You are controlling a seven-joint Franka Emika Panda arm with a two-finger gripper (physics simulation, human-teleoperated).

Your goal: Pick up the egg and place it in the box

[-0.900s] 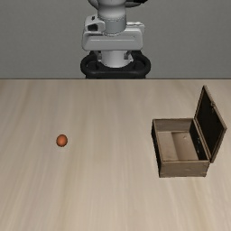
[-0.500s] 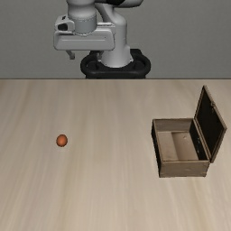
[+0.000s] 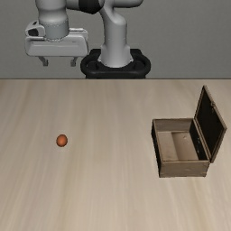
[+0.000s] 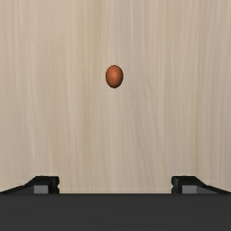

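Observation:
A small brown egg (image 3: 61,140) lies on the wooden table toward the exterior view's left; it also shows in the wrist view as the egg (image 4: 114,76), ahead of my fingertips. My gripper (image 3: 56,61) hangs high above the table's far edge, well above and behind the egg, with its fingers (image 3: 42,61) spread open and nothing between them. A dark wooden box (image 3: 187,142) stands at the exterior view's right with its lid raised upright and its inside bare.
The light wooden table (image 3: 108,189) stretches wide around the egg and box. The robot's black base (image 3: 115,65) stands at the table's far edge.
My arm has swung toward the exterior view's left and the gripper has dropped a little lower. The egg and the box have not moved.

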